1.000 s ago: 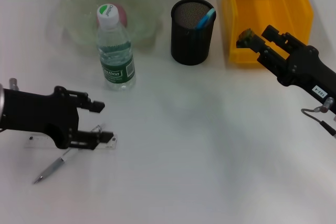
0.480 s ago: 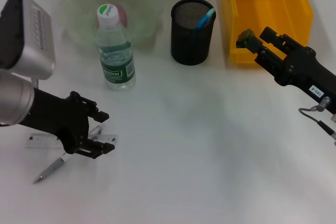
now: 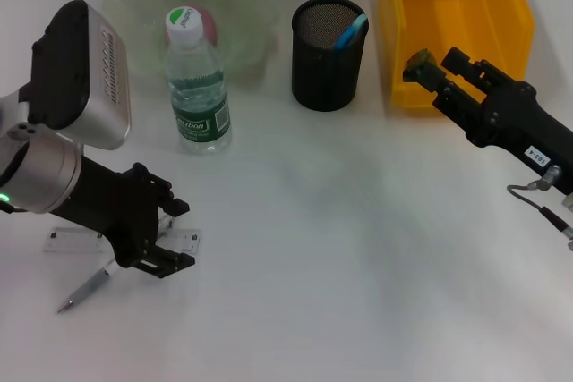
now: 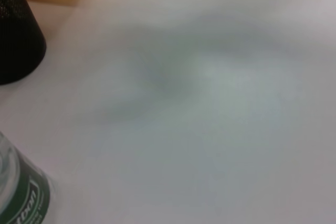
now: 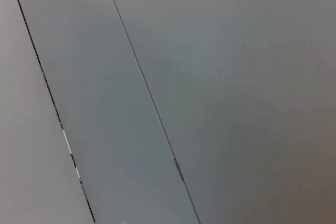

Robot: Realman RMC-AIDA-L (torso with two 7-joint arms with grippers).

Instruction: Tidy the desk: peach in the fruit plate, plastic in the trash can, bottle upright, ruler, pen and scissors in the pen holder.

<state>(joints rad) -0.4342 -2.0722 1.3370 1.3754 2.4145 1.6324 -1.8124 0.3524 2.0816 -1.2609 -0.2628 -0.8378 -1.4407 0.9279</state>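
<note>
A clear ruler [image 3: 73,241] lies flat at the front left, with a silver pen [image 3: 88,290] lying across it. My left gripper [image 3: 175,235] is open, and its fingers straddle the ruler's right end. The bottle [image 3: 198,89] stands upright; its base also shows in the left wrist view [image 4: 20,199]. A peach [image 3: 207,17] rests in the green fruit plate [image 3: 134,15]. In the black pen holder [image 3: 329,44] stands a blue-handled item [image 3: 352,30]. My right gripper [image 3: 437,67] hovers open at the yellow trash can's [image 3: 457,15] front wall, with a small olive bit at one fingertip.
White tabletop stretches between the two arms. The left arm's silver housing [image 3: 79,73] rises over the left side. A cable [image 3: 537,194] hangs from the right arm. The right wrist view shows only grey wall panels.
The left arm has swung its silver housing into view, and its gripper has shifted slightly toward the front over the ruler's end. The right gripper has barely moved.
</note>
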